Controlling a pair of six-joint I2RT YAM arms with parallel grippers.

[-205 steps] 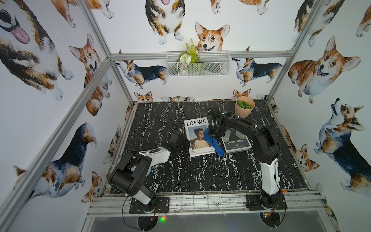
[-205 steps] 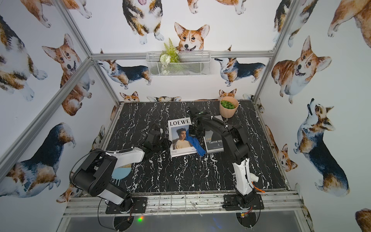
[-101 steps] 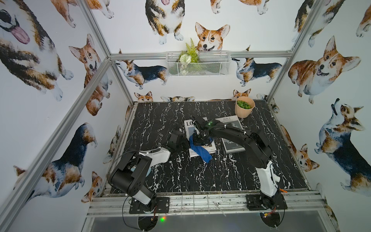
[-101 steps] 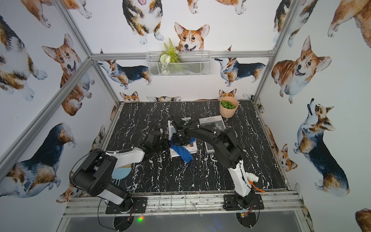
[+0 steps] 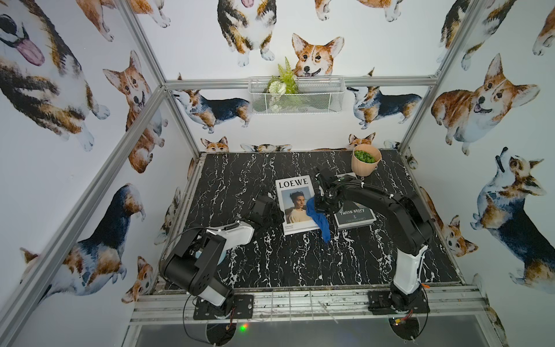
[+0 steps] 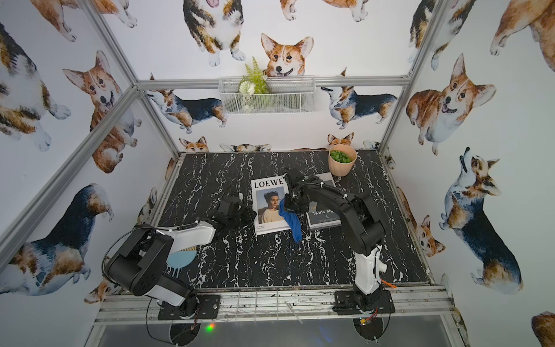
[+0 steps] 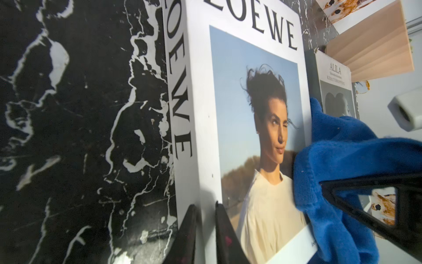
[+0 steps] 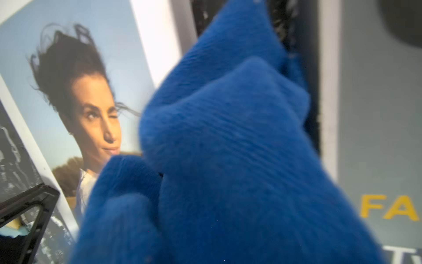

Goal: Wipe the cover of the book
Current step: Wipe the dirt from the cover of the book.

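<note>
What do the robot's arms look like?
The left arm and right arm are chunky black with two smooth white parts on the left one and one on the right. Thin black cables loop near their bases. The left pincer has skinny black fingers.

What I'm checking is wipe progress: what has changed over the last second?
The right tool, shut on the blue fleece cloth, swept it left across the cover of the white LOEWE book, then back to its right edge. The left tool stayed pressed on the book's left edge; the grey Twins story book and peach plant pot stayed put.
</note>
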